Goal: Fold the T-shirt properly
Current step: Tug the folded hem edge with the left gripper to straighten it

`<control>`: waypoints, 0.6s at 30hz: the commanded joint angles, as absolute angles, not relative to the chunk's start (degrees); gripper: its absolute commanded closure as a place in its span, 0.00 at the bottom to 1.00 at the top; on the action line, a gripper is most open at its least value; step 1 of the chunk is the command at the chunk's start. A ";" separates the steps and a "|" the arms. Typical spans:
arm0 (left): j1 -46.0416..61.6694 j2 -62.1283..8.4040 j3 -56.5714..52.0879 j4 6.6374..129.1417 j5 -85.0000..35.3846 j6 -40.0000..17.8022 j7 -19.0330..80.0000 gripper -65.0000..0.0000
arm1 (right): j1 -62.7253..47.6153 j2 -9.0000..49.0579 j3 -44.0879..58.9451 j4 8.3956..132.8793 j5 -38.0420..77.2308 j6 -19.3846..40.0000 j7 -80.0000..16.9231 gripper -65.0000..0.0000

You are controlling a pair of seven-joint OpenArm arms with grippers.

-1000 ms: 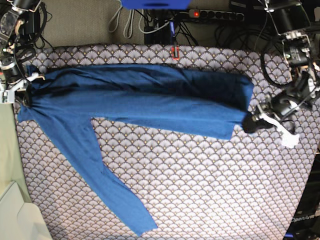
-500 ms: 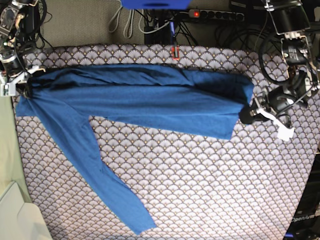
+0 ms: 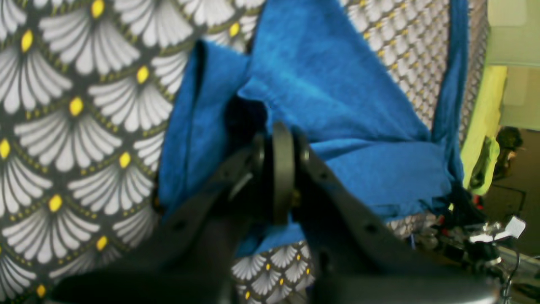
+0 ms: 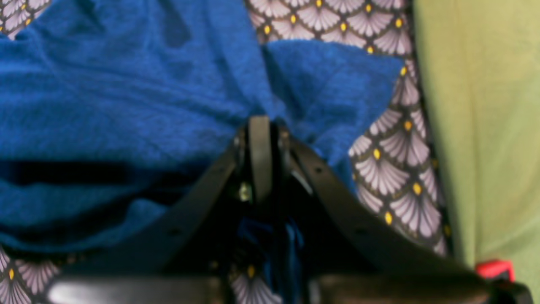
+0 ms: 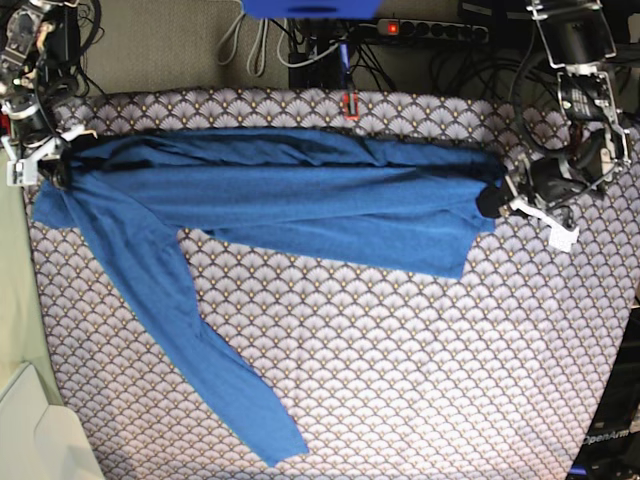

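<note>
T-shirt [image 5: 300, 200] long axis: spans both pincers | left pincer [image 5: 497, 203], right pincer [image 5: 52, 165]: each clenched on opposite ends | loose sleeve [image 5: 190, 340]: nearer right

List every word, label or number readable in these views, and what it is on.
"OpenArm", cut off at the frame edge, faint: on the dark robot base at the base view's lower right corner.
T-shirt: plain, no print.
Patterned cloth: no text.
Power strip: any marks too small to read.

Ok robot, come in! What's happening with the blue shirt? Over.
Left gripper, right gripper: both shut on T-shirt ends. Shirt stretched across table, one sleeve trailing. Nothing in the way.
</note>
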State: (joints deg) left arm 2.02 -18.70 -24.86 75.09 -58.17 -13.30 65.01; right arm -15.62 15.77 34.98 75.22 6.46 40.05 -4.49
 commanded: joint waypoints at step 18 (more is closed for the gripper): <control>0.48 -20.00 -25.10 76.70 -59.74 -13.41 65.10 0.80 | -15.43 16.92 35.47 76.00 7.34 40.00 -3.38 0.93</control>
